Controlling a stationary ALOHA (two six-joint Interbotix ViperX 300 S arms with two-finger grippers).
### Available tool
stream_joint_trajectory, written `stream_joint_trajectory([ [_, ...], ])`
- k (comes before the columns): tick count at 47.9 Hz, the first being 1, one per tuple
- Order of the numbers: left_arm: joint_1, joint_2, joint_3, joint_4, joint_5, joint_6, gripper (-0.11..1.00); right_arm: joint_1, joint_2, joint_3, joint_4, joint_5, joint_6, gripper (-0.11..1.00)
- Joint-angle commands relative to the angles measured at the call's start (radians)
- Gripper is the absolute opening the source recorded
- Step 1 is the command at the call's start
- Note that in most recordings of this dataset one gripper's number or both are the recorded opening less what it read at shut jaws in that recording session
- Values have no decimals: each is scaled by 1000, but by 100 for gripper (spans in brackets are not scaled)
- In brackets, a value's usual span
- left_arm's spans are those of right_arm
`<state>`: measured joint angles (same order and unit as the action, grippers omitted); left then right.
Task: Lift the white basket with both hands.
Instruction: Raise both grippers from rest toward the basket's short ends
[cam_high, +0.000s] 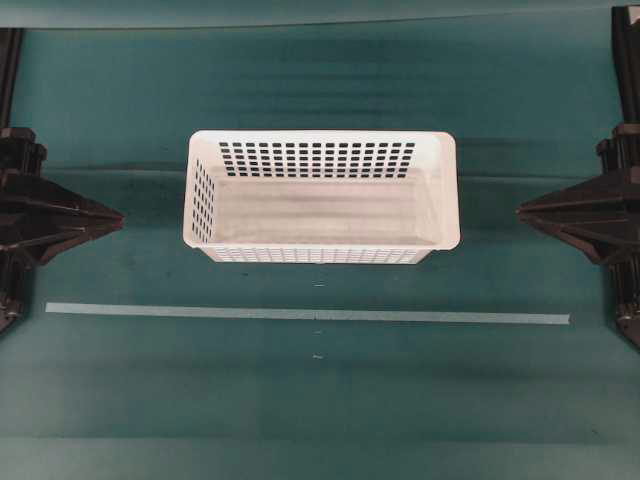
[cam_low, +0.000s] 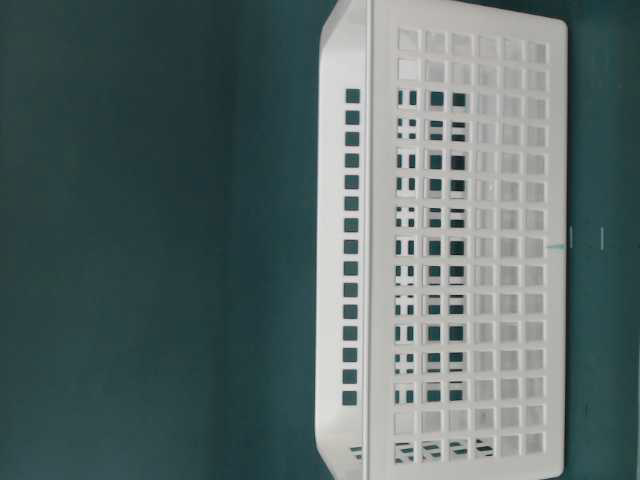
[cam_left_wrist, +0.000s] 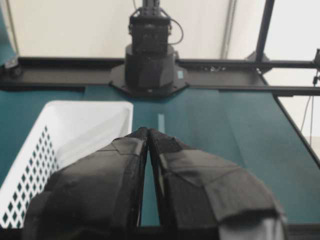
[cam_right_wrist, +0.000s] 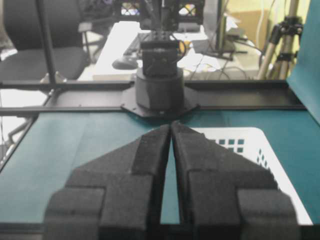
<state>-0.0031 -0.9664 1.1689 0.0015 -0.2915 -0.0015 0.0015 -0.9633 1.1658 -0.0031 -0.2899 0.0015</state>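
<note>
White basket (cam_high: 322, 196) sits empty mid-surface (cam_high: 320, 400), just beyond tape strip (cam_high: 306, 315). Left pincer (cam_high: 118, 215) and right pincer (cam_high: 522, 211) flank basket, well apart from it, tips together, holding nothing; likely parked before reaching for rim.

Open green table (cam_high: 130, 400) all round the white basket (cam_high: 320, 195); it's the only bulky thing mid-table. Wide bare gaps betw. basket's short ends and each arm: left gripper (cam_high: 118, 215) well apart from left wall, right gripper (cam_high: 522, 211) well apart from right wall, nothing betw. them. Both sit w/ tips pinched together, pointing inward at basket ends. Pale tape strip (cam_high: 300, 314) lies flat in front of basket, no real obstruction. Basket interior empty, open from above. Black frame rails (cam_left_wrist: 225, 64) border far table edges in wrist views.
</note>
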Motion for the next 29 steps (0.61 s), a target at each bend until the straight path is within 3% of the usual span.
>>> stream_joint_trajectory([
  [1, 14, 6, -44, 17, 38, -48, 14, -14, -5, -25, 17, -3, 21, 14],
  [7, 31, 6, -94, 17, 156, -164, 2, -78, 15, -91, 230, 204, 80, 2],
  [11, 44, 6, -132, 17, 259, -253, -4, -155, 35, -143, 333, 393, 127, 1],
  [14, 49, 8, -156, 17, 314, -301, -5, -212, 51, -181, 382, 511, 173, 1],
  [24, 74, 11, -210, 17, 428, -446, -5, -347, 118, -290, 393, 788, 350, 1],
  [29, 103, 23, -235, 17, 471, -575, -5, -367, 169, -330, 393, 862, 414, 1],
])
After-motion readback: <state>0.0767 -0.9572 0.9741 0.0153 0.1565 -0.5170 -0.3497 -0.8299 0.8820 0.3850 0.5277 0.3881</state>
